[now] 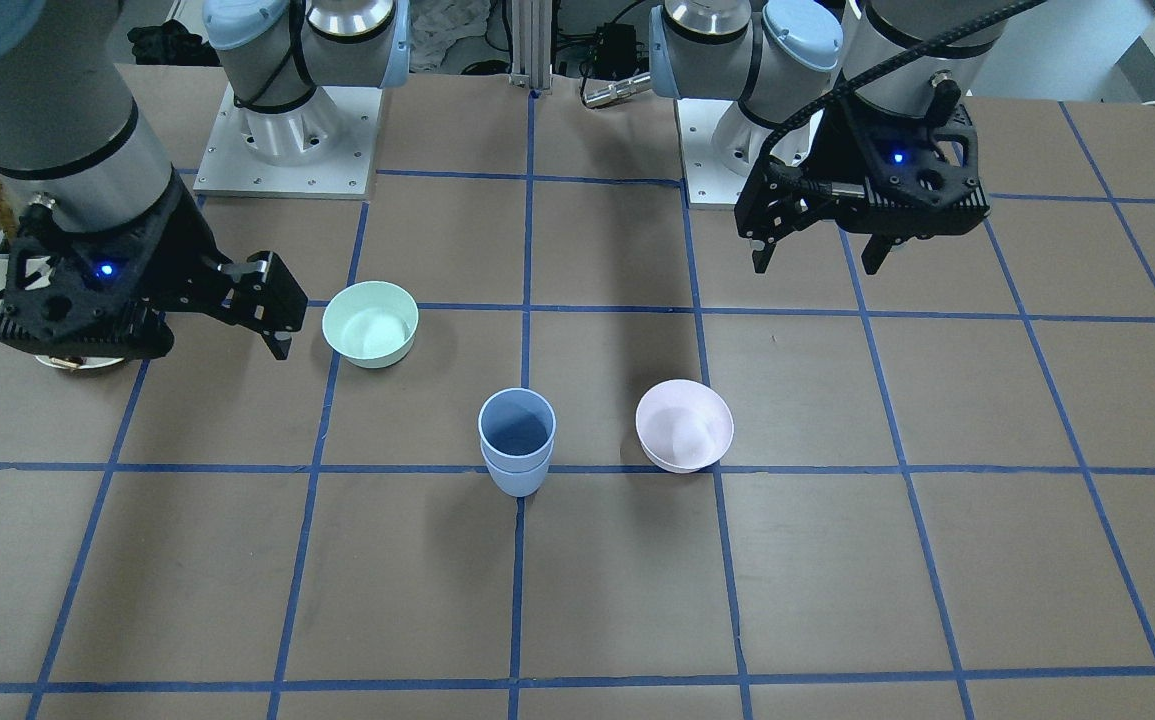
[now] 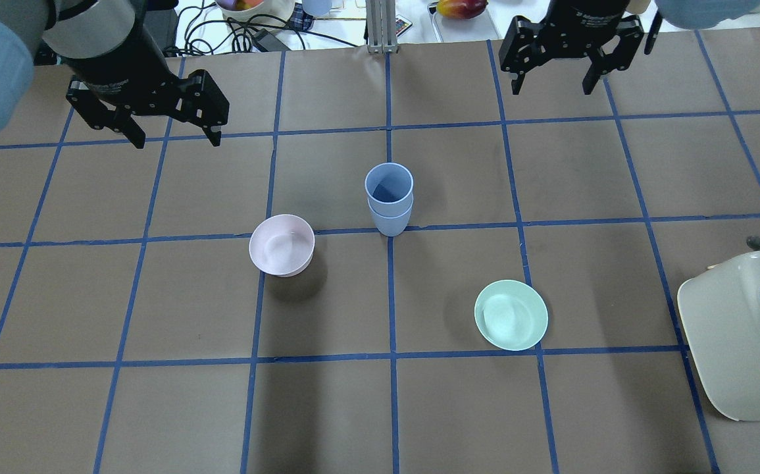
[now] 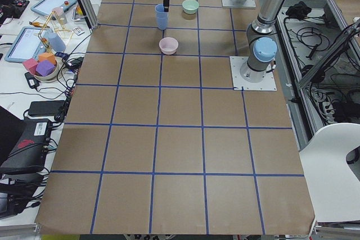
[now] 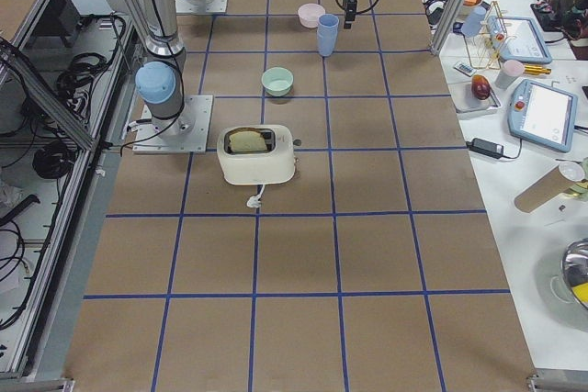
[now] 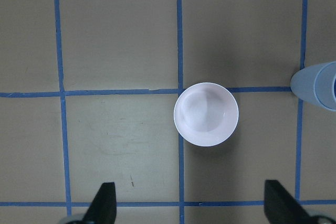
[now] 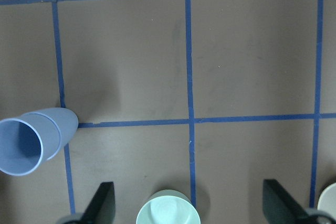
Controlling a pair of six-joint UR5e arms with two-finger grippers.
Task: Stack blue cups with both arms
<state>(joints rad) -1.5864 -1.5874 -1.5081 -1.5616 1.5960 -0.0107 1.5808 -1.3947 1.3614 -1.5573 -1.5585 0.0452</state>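
The two blue cups (image 2: 389, 197) stand nested one inside the other, upright, on a tape line at mid-table; they also show in the front view (image 1: 517, 440). My left gripper (image 2: 174, 137) is open and empty, raised above the table to the far left of the stack. It is on the right in the front view (image 1: 819, 262). My right gripper (image 2: 554, 80) is open and empty, raised at the far right. The left wrist view shows the stack at its right edge (image 5: 317, 85), and the right wrist view shows it at lower left (image 6: 32, 140).
A pale pink bowl (image 2: 281, 245) sits left of the stack and a mint-green bowl (image 2: 510, 315) sits to its near right. A cream toaster (image 2: 741, 336) stands farther to the right on the table. Cables and fruit lie beyond the far edge.
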